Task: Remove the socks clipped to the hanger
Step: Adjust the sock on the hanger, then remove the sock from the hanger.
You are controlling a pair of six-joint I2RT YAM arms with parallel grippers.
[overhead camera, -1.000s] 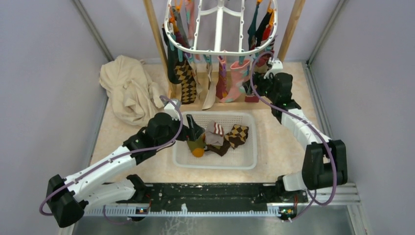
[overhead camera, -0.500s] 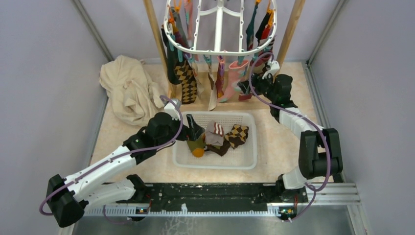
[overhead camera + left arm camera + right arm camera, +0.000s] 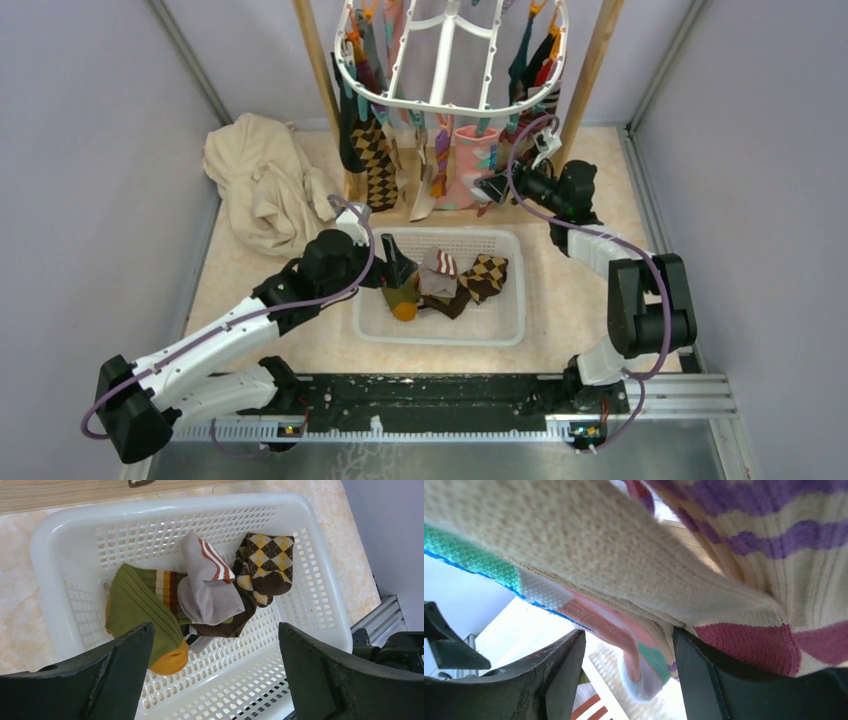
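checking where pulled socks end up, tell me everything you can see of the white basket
The white basket is rectangular plastic with rounded corners, a smooth rim and slotted mesh walls and floor. It sits flat on the beige tabletop. Inside lie a green sock with an orange toe, a grey sock with a striped cuff, a dark brown sock and a brown-yellow argyle sock, piled together. The open left hand hangs above it.

The basket [image 3: 516, 300] sits before the hanger [image 3: 440, 103], cloth [image 3: 255, 180] left.

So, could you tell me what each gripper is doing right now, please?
Left gripper: open, empty, above the basket.
Right gripper: open around a hanging pink sock, not clamped yet.
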